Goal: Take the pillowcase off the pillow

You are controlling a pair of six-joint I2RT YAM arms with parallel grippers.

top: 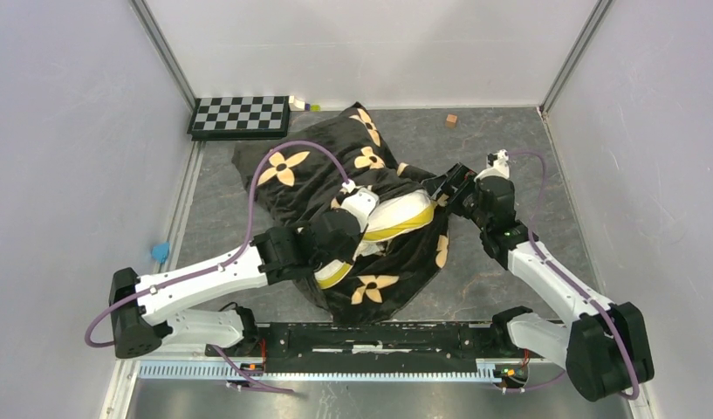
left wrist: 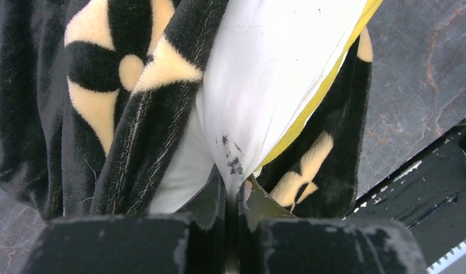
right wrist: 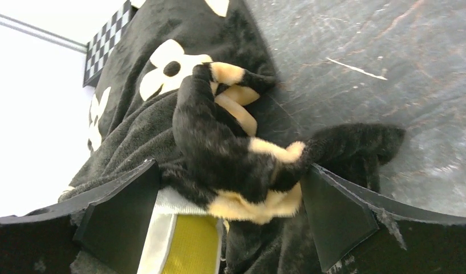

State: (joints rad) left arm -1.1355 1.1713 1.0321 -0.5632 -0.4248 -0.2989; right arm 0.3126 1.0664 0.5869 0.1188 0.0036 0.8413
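Observation:
The black plush pillowcase with tan flower motifs lies crumpled mid-table, still wrapped round most of the pillow. The pillow's white body and yellow band show through the opening. My left gripper is shut on a pinch of the white pillow fabric; its jaws stand closed on it, with pillowcase on both sides. My right gripper is open at the pillowcase's right edge. In the right wrist view a bunched fold of pillowcase sits between the wide jaws, above the yellow band.
A black-and-white checkerboard lies at the back left, with a small yellow-green object beside it. A small wooden cube sits at the back right. A blue object lies at the left edge. The black base rail runs along the front.

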